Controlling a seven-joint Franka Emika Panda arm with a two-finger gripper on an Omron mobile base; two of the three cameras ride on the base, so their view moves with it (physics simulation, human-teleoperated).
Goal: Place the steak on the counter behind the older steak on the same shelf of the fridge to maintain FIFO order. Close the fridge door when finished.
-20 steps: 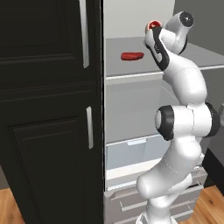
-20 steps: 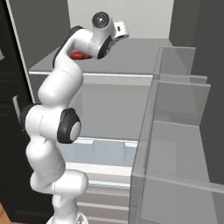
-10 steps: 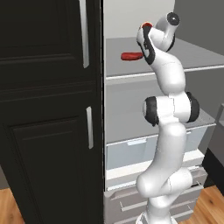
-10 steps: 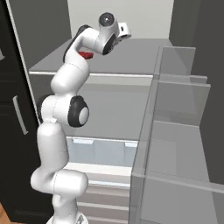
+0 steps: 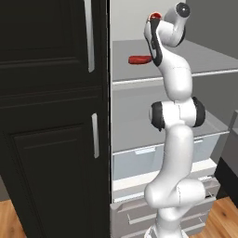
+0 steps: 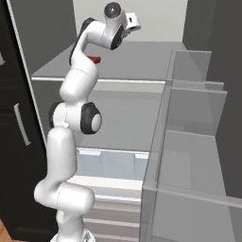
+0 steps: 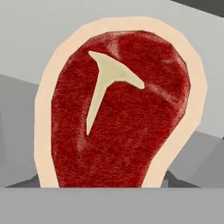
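Cream-rimmed steak (image 7: 120, 113) close-up; older steak (image 5: 140, 59) on shelf (image 5: 139, 80).

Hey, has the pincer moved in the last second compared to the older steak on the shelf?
Yes. In the left base view the pincer, carrying the steak, has swung left, closing in above the older steak lying on the shelf.

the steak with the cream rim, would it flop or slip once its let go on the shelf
The steak looks thick and chunky, so it would probably keep its shape rather than droop. Its broad flat face suggests it would lie steady on the shelf, not roll. Raw meat may be slick, so a nudge toward the older steak could slide it.
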